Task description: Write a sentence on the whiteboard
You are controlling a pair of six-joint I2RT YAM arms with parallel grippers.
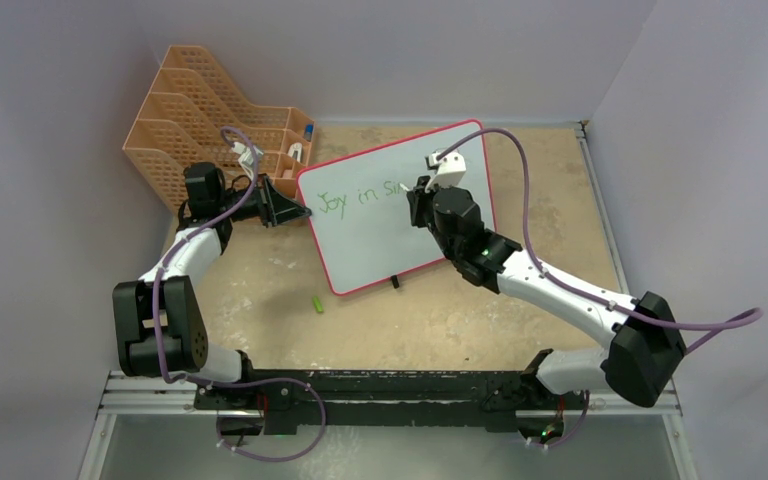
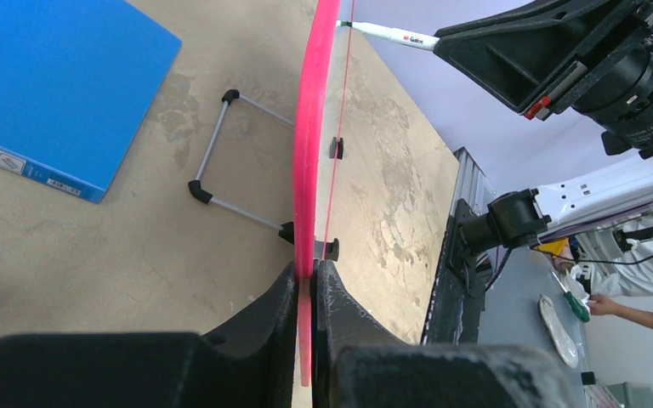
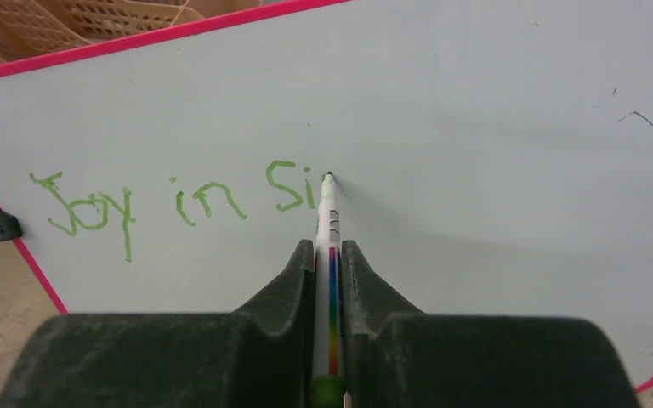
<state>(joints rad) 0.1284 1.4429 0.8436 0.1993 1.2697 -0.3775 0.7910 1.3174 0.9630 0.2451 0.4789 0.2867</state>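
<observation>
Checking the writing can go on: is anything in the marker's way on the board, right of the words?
Nothing visible. The marker in the right gripper touches the whiteboard just past the sentence; beyond it, only faint specks.

Two white-shelled arms [image 1: 185,255] with black joint housings; thin purple cables [image 1: 527,200] loop behind matte-black wedge-shaped fingers [image 3: 281,289], seemingly textured plastic

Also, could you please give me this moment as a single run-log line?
left gripper: shut on whiteboard edge | right gripper: shut on marker, tip touching whiteboard | sentence: reads "Joy in Si", unfinished
</observation>
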